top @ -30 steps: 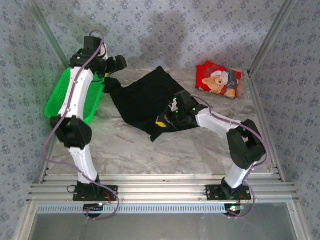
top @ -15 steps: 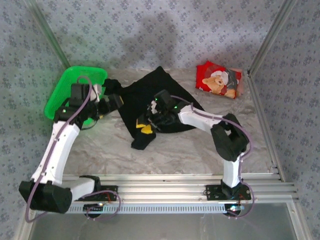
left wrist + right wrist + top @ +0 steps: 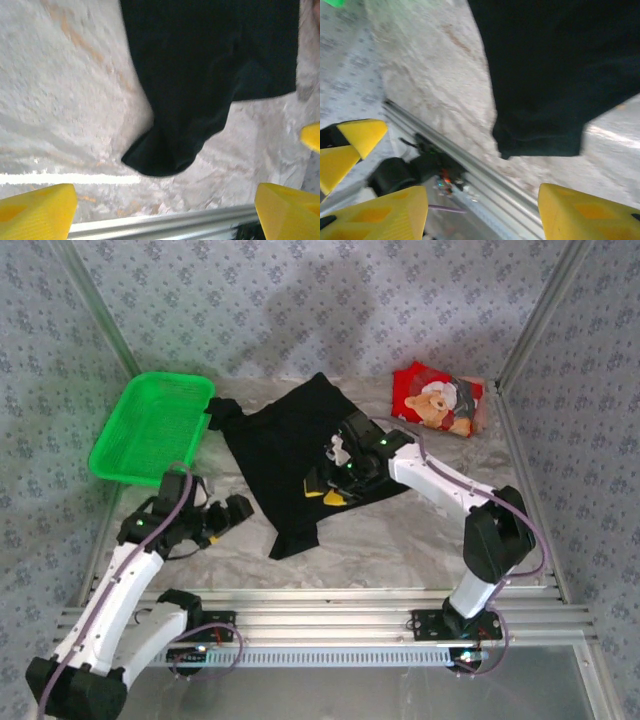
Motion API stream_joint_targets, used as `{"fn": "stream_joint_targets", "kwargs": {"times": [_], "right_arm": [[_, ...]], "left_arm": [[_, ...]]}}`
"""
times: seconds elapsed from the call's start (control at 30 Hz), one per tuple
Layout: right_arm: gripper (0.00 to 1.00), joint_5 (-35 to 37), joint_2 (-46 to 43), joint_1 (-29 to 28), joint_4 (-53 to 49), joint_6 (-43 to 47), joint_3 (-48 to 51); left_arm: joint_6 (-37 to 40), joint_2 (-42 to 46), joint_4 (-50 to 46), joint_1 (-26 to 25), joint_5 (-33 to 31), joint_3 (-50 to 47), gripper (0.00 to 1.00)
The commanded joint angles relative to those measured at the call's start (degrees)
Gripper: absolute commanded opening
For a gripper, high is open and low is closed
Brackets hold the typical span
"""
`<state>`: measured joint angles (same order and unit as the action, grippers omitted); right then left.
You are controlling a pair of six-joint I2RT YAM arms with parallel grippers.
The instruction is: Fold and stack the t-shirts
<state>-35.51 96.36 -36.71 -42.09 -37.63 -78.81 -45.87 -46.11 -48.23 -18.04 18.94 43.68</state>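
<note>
The black t-shirt lies spread on the marble table, one narrow corner trailing toward the front rail. The red t-shirt with the teddy bear print lies folded at the back right. My right gripper hovers over the black shirt's near edge, jaws open and empty. My left gripper is low at the front left, just left of the shirt's trailing corner. Its yellow fingers are spread wide with nothing between them.
A green mesh basket sits at the back left. The aluminium rail runs along the table's front edge, close below both grippers. Frame posts and patterned walls close in the sides. Bare marble lies between the shirt and the rail.
The right gripper dragged the black shirt's edge leftward, then opened and let it go. The left arm swung from the basket down to the front left.
</note>
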Motion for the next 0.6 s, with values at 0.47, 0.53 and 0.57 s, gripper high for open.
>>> {"fn": "stream_joint_targets", "kwargs": {"times": [0.47, 0.53, 0.57], "right_arm": [[0.69, 5.8, -5.9, 6.7, -0.7, 13.9, 15.3], [0.81, 5.2, -9.7, 7.4, 1.6, 14.0, 17.2], [0.91, 5.0, -11.9, 7.7, 3.1, 14.1, 18.4]], "left_arm": [[-6.0, -35.4, 9.7, -27.7, -15.5, 12.6, 0.67], [-6.3, -38.7, 8.3, -28.3, -15.7, 13.8, 0.65], [-6.3, -40.4, 8.1, -28.5, -15.8, 14.7, 0.65]]}}
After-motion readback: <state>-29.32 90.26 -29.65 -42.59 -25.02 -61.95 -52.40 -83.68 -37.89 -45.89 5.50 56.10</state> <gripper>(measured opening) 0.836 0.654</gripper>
